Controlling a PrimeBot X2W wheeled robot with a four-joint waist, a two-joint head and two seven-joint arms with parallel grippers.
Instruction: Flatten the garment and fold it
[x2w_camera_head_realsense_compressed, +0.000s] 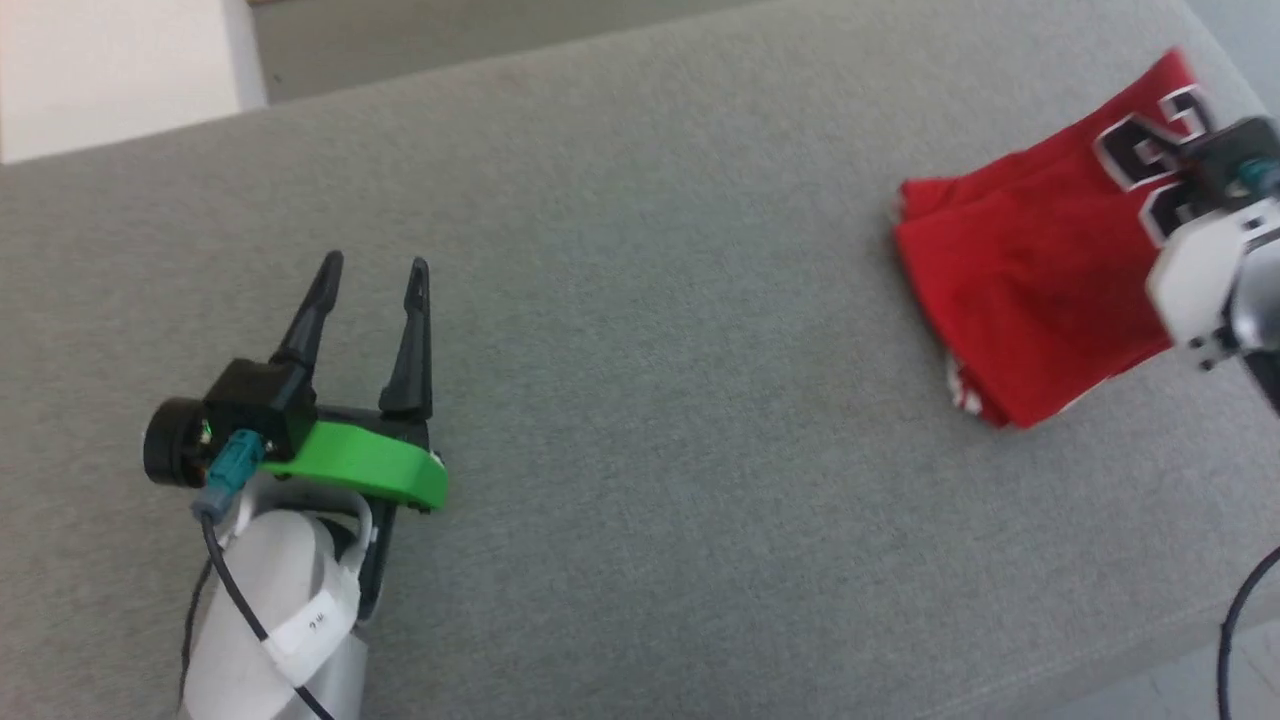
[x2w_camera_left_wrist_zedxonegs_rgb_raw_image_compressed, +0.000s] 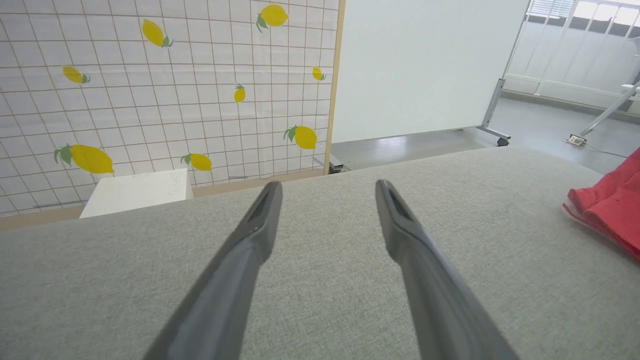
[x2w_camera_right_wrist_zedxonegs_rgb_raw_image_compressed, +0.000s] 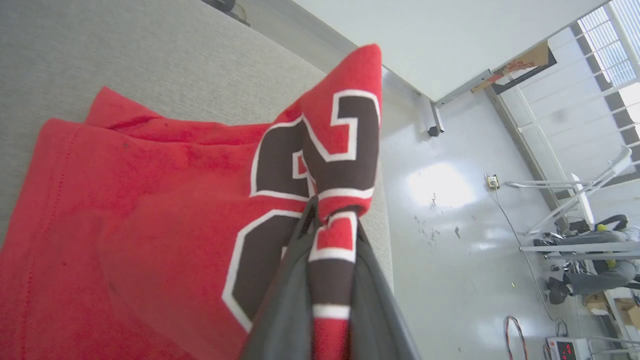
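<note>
Right gripper (x2w_camera_right_wrist_zedxonegs_rgb_raw_image_compressed: 334, 220) pinches a fold of the red shirt (x2w_camera_right_wrist_zedxonegs_rgb_raw_image_compressed: 125, 225) on the grey cushion (x2w_camera_head_realsense_compressed: 640, 300). Left gripper (x2w_camera_head_realsense_compressed: 375, 262) hangs wide open, holding nothing, well apart from the shirt.

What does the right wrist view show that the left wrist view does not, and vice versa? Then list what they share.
Right wrist view: the right hand shut on a raised fold of the red garment, with black white-edged numerals. Left wrist view: the left hand open over the grey cushion, a lemon-patterned wall and a white box behind. Shared: the garment, the grey cushion, a white panel.
</note>
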